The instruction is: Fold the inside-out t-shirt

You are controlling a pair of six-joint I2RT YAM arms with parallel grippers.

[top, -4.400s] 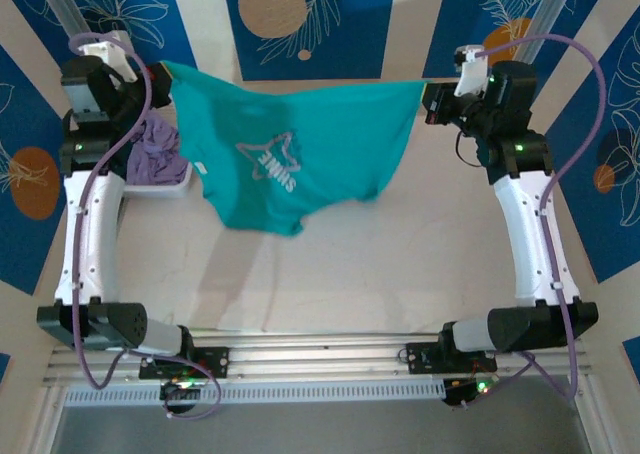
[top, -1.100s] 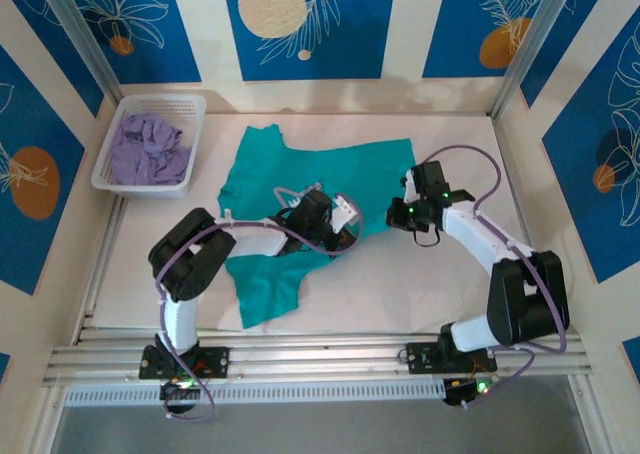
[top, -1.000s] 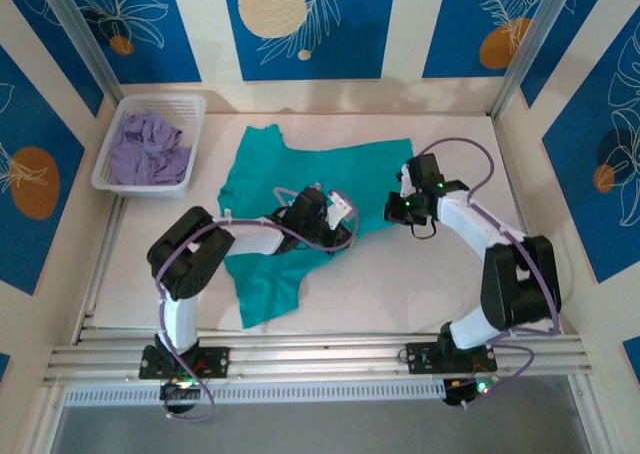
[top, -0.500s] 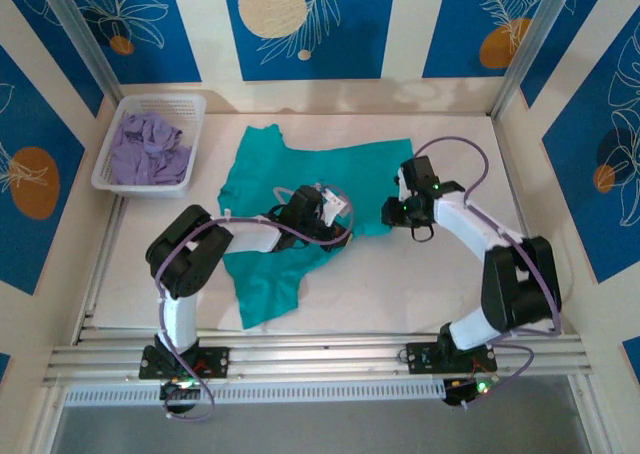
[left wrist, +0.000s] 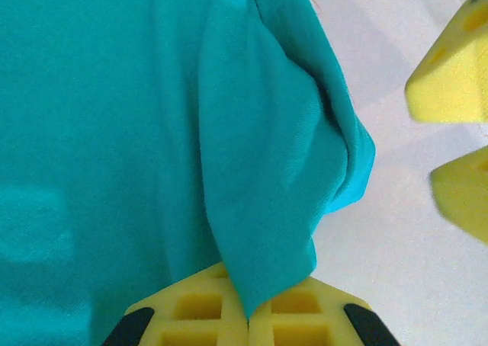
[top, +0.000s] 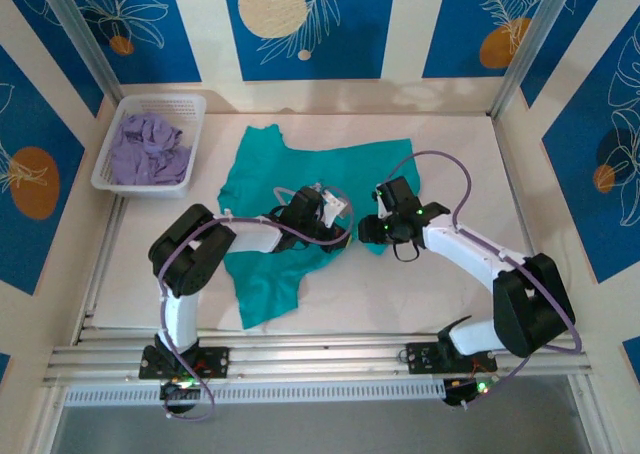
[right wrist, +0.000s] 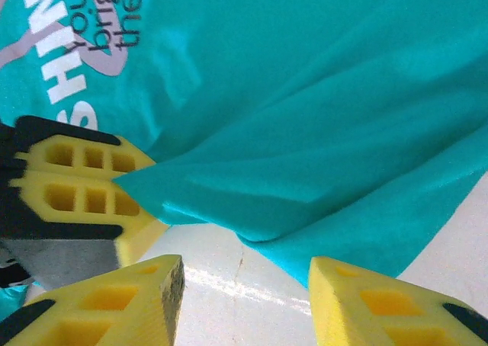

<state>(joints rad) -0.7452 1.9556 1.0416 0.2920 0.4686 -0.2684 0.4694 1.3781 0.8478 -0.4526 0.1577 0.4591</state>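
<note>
The teal inside-out t-shirt (top: pixel 300 169) lies spread on the white table, with a strip trailing toward the front left. My left gripper (top: pixel 337 217) sits at its right-hand edge, shut on a raised fold of the teal fabric (left wrist: pixel 267 209). The yellow pads (left wrist: pixel 198 312) pinch the fold's tip. My right gripper (top: pixel 373 230) is just right of it, low over the table. Its jaws (right wrist: pixel 244 277) stand open with bare table between them, a little short of the shirt's edge (right wrist: pixel 305 232). White lettering (right wrist: pixel 69 26) shows on the shirt. The left gripper (right wrist: pixel 88 190) appears beside the fold.
A white basket (top: pixel 160 101) holding a pale lavender garment (top: pixel 148 146) stands at the back left corner. Bare table (top: pixel 450 294) lies to the right and front of the shirt. Patterned walls close in the back and sides.
My right gripper has opened and come down, close to the left gripper. The left gripper has come down to the shirt's right-hand edge, shut on the fold.
</note>
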